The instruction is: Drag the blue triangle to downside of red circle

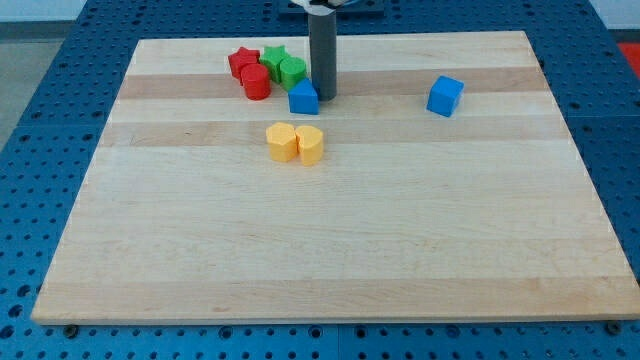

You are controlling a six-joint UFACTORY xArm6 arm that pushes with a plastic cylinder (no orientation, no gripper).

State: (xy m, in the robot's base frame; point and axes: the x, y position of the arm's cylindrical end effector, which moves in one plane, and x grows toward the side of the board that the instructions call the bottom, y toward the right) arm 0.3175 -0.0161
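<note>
The blue triangle (303,98) lies near the view's top, left of centre on the wooden board (330,230). The red circle (256,83) sits just to its left and slightly higher, a small gap between them. My tip (323,96) stands right against the blue triangle's right side. The rod rises straight up out of the view's top.
A red star (242,62) sits above the red circle. A green star (275,59) and a green circle (292,71) sit to the right of it, just above the blue triangle. Two yellow blocks (295,143) lie below the triangle. A blue cube (445,96) lies at the right.
</note>
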